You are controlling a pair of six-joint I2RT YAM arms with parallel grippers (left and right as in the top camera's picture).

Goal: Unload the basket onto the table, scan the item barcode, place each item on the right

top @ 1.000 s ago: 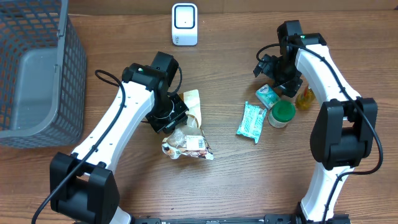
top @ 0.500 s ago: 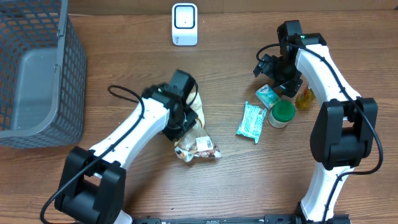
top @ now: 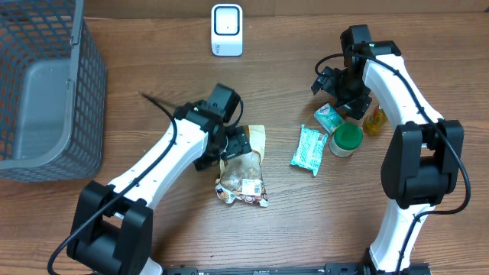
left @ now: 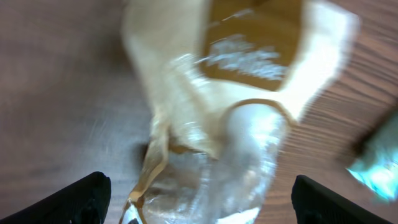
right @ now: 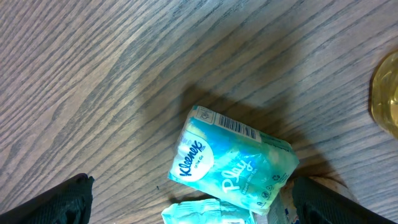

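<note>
Overhead view, snack bag (top: 243,164): a crinkled cream-and-tan pouch with a clear lower part. It lies flat on the wooden table (top: 153,69) near the middle, with a white label patch facing up at its lower end.
Left gripper (top: 233,145): sits over the bag's upper left edge. The blurred wrist view shows its fingertips (left: 87,199) spread wide at the bottom corners with the bag between them; it has no grip on anything.
Scanner (top: 227,29): small white unit at the far edge, well apart from the bag.
Teal packet (top: 309,149): right of the bag, apart from it.
Green-lidded jar (top: 348,139): just beside the packet.
Kleenex pack (right: 233,165): barcode strip facing up, beside the jar.
Right gripper (top: 344,99): above the Kleenex pack, jaws fully spread, empty.
Amber bottle (top: 374,121): just right of the jar.
Basket (top: 84,99): grey mesh, far left corner.
</note>
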